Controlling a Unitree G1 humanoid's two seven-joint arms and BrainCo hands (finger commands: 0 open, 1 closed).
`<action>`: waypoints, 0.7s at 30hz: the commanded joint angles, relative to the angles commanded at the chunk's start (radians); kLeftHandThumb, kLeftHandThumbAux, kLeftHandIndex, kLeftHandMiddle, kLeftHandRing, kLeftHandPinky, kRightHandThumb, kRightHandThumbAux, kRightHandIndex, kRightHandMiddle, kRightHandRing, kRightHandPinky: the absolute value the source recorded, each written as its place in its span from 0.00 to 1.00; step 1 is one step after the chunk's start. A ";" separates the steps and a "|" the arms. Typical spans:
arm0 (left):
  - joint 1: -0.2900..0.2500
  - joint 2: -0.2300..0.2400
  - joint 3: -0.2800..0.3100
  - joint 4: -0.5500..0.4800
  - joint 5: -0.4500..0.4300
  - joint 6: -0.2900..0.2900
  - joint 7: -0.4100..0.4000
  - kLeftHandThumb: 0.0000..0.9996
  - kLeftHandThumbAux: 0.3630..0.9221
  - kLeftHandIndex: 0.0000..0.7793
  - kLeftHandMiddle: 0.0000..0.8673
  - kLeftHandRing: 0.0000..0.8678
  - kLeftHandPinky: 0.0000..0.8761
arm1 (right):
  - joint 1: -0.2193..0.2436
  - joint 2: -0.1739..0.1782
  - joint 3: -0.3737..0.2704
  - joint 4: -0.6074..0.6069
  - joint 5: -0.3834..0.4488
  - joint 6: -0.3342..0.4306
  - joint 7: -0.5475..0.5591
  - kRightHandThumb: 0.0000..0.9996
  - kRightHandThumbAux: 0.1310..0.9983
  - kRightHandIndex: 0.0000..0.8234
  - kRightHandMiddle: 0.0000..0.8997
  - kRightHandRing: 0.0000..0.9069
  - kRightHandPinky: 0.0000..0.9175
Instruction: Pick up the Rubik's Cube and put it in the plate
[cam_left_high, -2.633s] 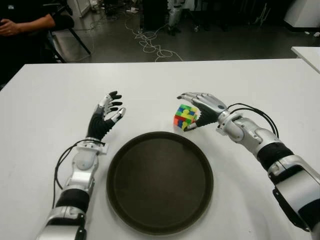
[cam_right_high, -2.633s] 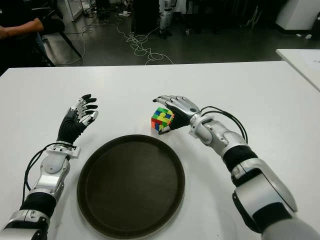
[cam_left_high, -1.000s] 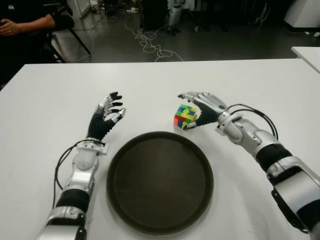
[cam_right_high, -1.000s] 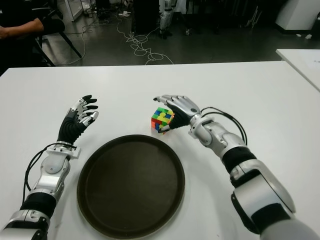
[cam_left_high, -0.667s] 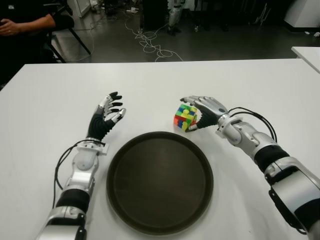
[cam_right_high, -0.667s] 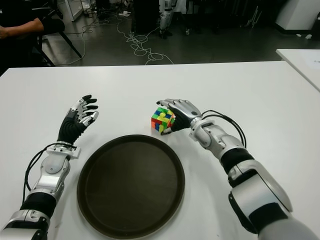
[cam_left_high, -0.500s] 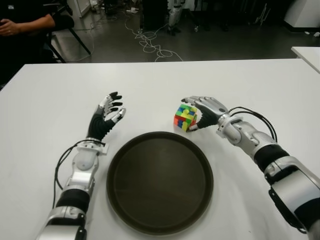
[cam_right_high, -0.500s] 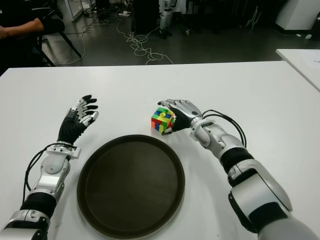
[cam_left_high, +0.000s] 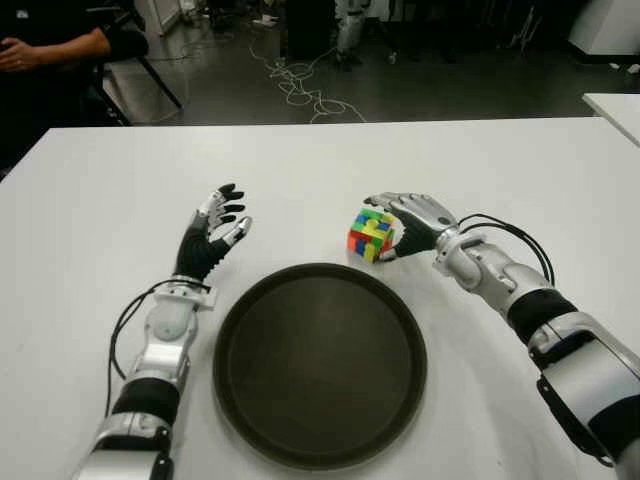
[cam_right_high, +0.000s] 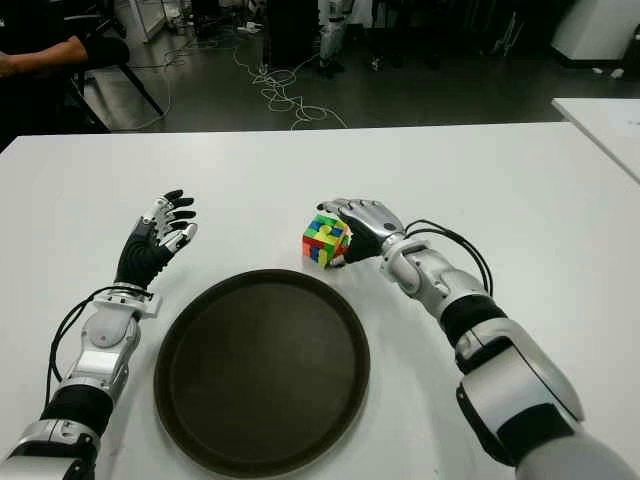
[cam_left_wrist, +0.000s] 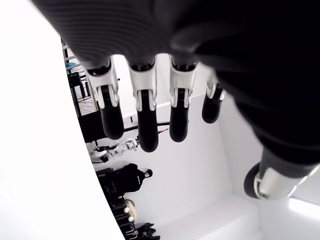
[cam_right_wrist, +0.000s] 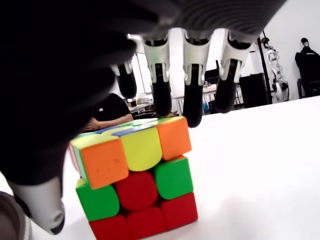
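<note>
since the rubik's cube (cam_left_high: 371, 234) is a small rigid plastic block, prob light w/ smooth, somewhat slippery stickered faces, it should take a firm pinch on two opposite flat faces w/o deforming; corners and edges give less purchase, and its layers may twist if squeezed off-centre. it sits on the white table (cam_left_high: 90, 210) just beyond the far rim of the dark round plate (cam_left_high: 320, 365), apart from it. right hand (cam_left_high: 412, 221) is cupped over it from the right side: in the right wrist view the fingertips (cam_right_wrist: 193, 113) hang above the top far edge, thumb low beside the near side, w/ a gap visible, so fingers look half-curled around it, not clamped. cube's underside looks flat on the table, not lifted.

left hand (cam_left_high: 212, 236) shows left of the plate, fingers loosely spread, holding nothing.

hard to tell: whether any fingertip actually touches the cube; its far faces are hidden behind the palm. a person's arm (cam_left_high: 55, 47) is cut off at the far left corner.
</note>
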 joint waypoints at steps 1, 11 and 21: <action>0.000 0.000 0.000 0.000 0.000 0.000 0.000 0.16 0.38 0.18 0.23 0.25 0.26 | 0.000 0.001 0.000 0.001 0.000 0.001 0.000 0.00 0.66 0.20 0.26 0.28 0.27; -0.002 0.000 0.001 0.001 -0.006 -0.001 -0.008 0.17 0.35 0.19 0.24 0.27 0.30 | 0.001 0.006 -0.004 0.001 0.005 0.011 0.011 0.00 0.66 0.19 0.27 0.28 0.25; -0.001 0.001 0.002 0.002 -0.009 -0.003 -0.020 0.16 0.34 0.19 0.23 0.25 0.27 | 0.006 0.006 0.004 -0.002 -0.004 -0.014 -0.009 0.00 0.66 0.20 0.28 0.29 0.27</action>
